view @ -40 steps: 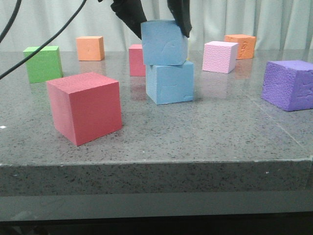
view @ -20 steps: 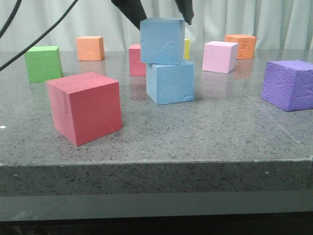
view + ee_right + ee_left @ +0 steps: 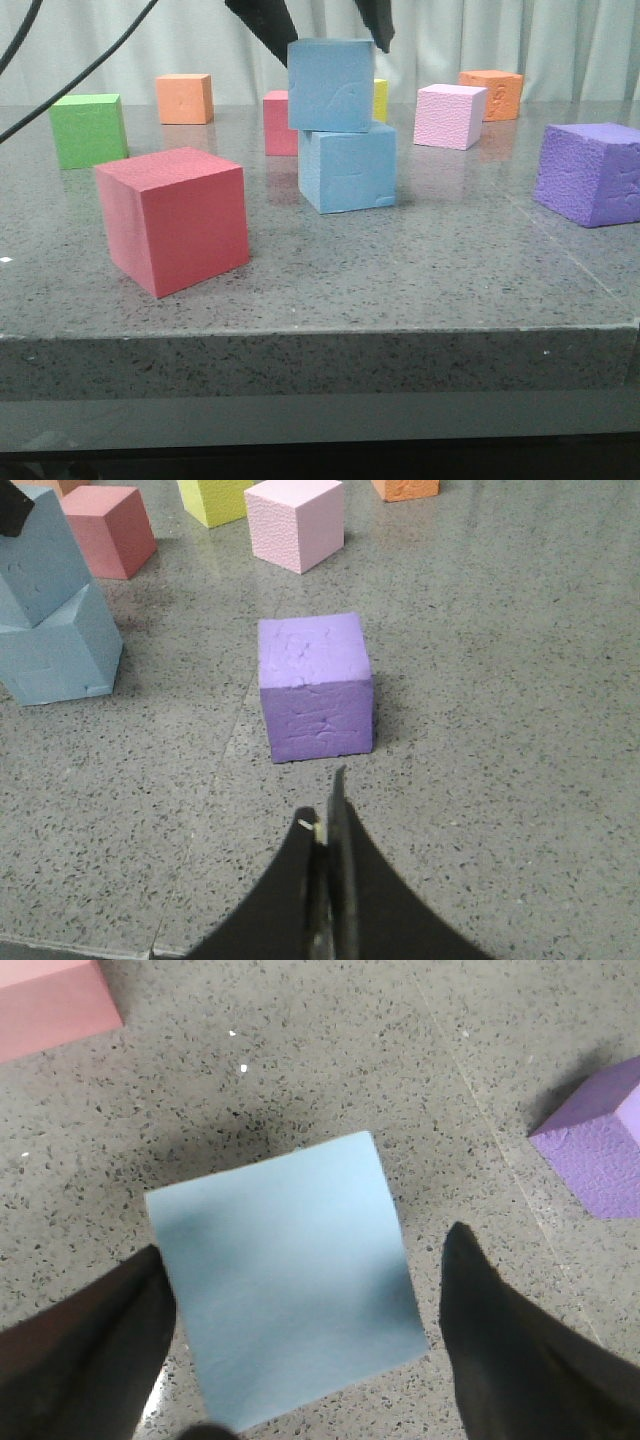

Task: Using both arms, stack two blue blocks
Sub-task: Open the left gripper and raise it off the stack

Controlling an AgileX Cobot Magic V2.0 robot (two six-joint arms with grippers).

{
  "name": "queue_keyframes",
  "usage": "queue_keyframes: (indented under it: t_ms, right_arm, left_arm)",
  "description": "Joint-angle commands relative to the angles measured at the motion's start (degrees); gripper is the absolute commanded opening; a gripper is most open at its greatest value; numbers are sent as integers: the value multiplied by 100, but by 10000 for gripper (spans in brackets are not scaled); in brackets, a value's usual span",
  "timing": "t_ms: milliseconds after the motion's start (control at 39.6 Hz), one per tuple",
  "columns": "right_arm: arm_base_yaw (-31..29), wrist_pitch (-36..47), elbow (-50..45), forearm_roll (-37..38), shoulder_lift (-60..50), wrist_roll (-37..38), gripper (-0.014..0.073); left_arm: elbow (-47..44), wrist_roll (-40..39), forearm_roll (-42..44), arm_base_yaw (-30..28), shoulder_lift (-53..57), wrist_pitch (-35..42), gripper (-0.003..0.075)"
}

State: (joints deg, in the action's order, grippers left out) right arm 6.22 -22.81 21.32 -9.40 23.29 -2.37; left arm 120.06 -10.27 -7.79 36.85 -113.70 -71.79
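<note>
Fingers (image 3: 80, 1360) of the left gripper (image 3: 300, 1345) spread wide, clear of the stacked blue blocks (image 3: 338, 125); right gripper (image 3: 328, 830) pinched closed, empty.

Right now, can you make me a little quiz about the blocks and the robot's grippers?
1. True or false: the upper blue block sits on the lower blue block.
2. The left gripper is: A) squeezing the upper block, B) open, with a gap between at least one finger and the block, C) out of view.
3. Fill in: the right gripper is shut, and the block in front of it is the ______ block.

Key: 1 true. 2 B. 3 purple.
</note>
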Motion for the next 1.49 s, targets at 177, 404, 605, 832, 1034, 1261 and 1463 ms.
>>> queue_keyframes:
  t_ms: [177, 404, 605, 832, 1034, 1261, 1463]
  right_arm:
    - [-39, 440, 155, -34, 15, -46, -67]
    - [-39, 440, 155, -34, 15, -46, -67]
    - [-39, 440, 155, -34, 15, -46, -67]
    - [-39, 440, 155, -34, 15, -46, -67]
    - [-39, 440, 155, -34, 15, -46, -67]
    - [-39, 445, 155, -34, 15, -46, -67]
    - [-39, 445, 155, -34, 15, -46, -67]
  left_arm:
    - [192, -41, 42, 59, 298, 230, 536]
    - [440, -41, 51, 59, 298, 211, 536]
    - [792, -41, 51, 59, 298, 101, 536]
    - [1042, 77, 71, 59, 298, 64, 501]
    - [1042, 165, 71, 59, 298, 34, 242]
    - [1102, 165, 71, 59, 365, -120, -20]
    - [1102, 244, 80, 59, 630, -120, -20]
